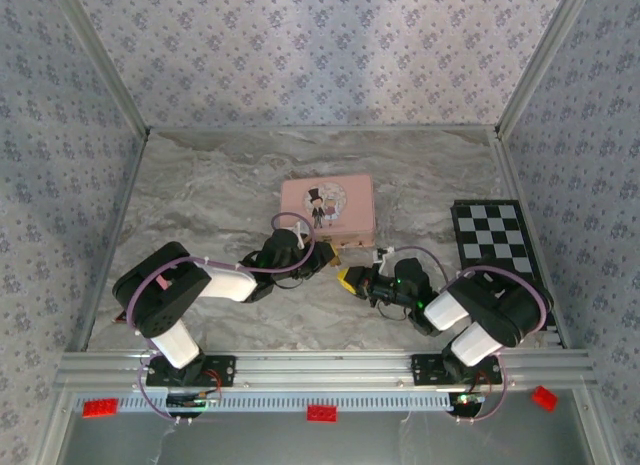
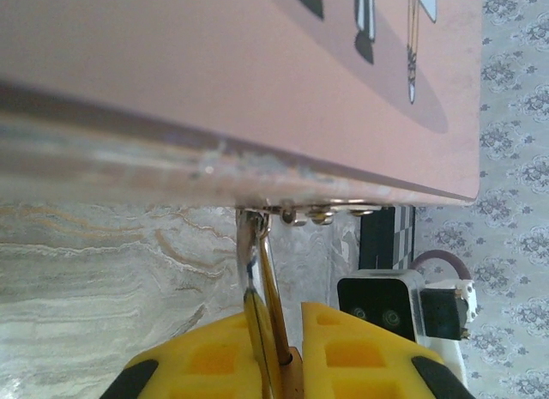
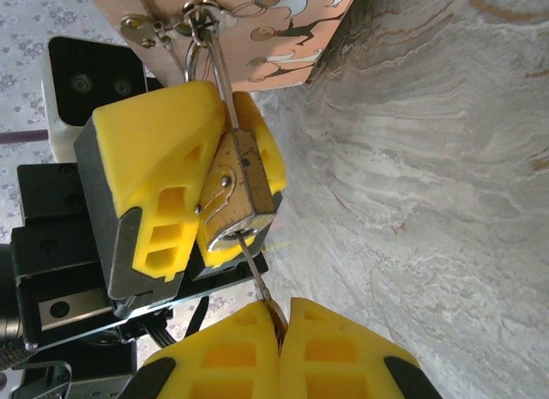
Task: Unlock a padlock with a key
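Okay, your left hand clamps the padlock; your right hand pinches the key, tip touching the padlock's base.

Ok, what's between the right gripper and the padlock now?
The key: in the right wrist view its thin shaft runs from the shut right gripper up to the bottom face of the padlock.

Black-and-white arms, yellow fingers
The left arm and right arm: white shells, black joints, purple cable looping behind the left gripper; hollow-celled yellow fingers, black-cornered.
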Robot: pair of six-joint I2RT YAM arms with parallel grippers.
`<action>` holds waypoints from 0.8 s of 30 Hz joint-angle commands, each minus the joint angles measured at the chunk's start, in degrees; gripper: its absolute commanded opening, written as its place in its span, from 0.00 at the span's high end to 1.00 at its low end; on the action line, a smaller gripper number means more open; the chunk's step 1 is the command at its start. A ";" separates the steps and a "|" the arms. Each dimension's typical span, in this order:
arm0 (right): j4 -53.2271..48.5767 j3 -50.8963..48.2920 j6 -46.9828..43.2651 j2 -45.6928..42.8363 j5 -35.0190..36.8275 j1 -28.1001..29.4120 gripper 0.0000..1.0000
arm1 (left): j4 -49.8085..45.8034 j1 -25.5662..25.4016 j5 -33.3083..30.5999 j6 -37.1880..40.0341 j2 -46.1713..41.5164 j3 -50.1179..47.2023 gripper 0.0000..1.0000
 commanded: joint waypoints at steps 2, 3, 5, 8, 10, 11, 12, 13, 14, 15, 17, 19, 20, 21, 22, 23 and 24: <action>4.77 1.36 1.28 2.28 0.38 0.22 1.00 | 5.62 0.41 3.26 -5.85 0.98 -0.59 0.98; 5.30 1.33 1.45 2.60 0.47 0.22 1.00 | 5.58 0.33 3.25 -5.88 0.98 -0.59 0.98; 6.69 1.31 1.95 3.54 0.56 0.24 1.00 | 5.54 0.33 3.30 -5.86 0.95 -0.63 0.98; 7.13 1.49 2.10 4.21 0.53 0.30 1.00 | 5.63 0.34 3.09 -5.94 0.98 -0.73 0.98; 7.18 1.46 2.20 4.22 0.63 0.25 1.00 | 5.76 0.40 3.17 -5.99 0.98 -0.76 0.98; 7.14 1.52 2.08 4.06 0.65 0.15 1.00 | 5.80 0.33 3.10 -5.97 0.98 -0.76 0.98; 7.16 1.48 2.19 3.88 0.65 0.11 1.00 | 5.80 0.29 3.13 -5.90 0.90 -0.85 0.98; 7.18 1.44 2.19 3.70 0.67 -0.08 1.00 | 5.80 0.31 3.10 -5.94 0.87 -0.84 0.98; 7.13 1.33 2.27 3.44 0.56 -0.29 1.00 | 5.80 0.34 3.05 -5.94 0.79 -0.85 0.98; 7.18 1.28 2.40 3.22 0.49 -0.54 1.00 | 5.72 0.29 3.04 -5.86 0.80 -0.93 0.98; 7.15 1.14 2.76 2.91 0.30 -1.05 1.00 | 5.80 0.26 3.02 -5.85 0.80 -0.94 0.98; 7.12 1.12 3.31 2.99 0.12 -1.34 1.00 | 6.06 0.10 2.96 -5.85 0.80 -0.84 0.98; 7.14 1.24 3.56 2.99 0.12 -1.40 1.00 | 6.15 -0.02 2.91 -5.77 0.80 -0.76 0.98; 7.17 1.34 3.71 3.06 0.20 -1.40 1.00 | 6.23 -0.06 2.88 -5.68 0.80 -0.66 0.98; 7.14 1.39 3.90 3.06 0.29 -1.45 1.00 | 6.24 -0.21 2.96 -5.68 0.80 -0.59 0.98; 7.18 1.52 4.16 2.99 0.42 -1.45 1.00 | 6.53 -0.30 2.86 -5.61 0.80 -0.46 0.98; 7.18 1.45 4.33 3.03 0.60 -1.39 1.00 | 6.74 -0.33 2.79 -5.59 0.80 -0.57 0.98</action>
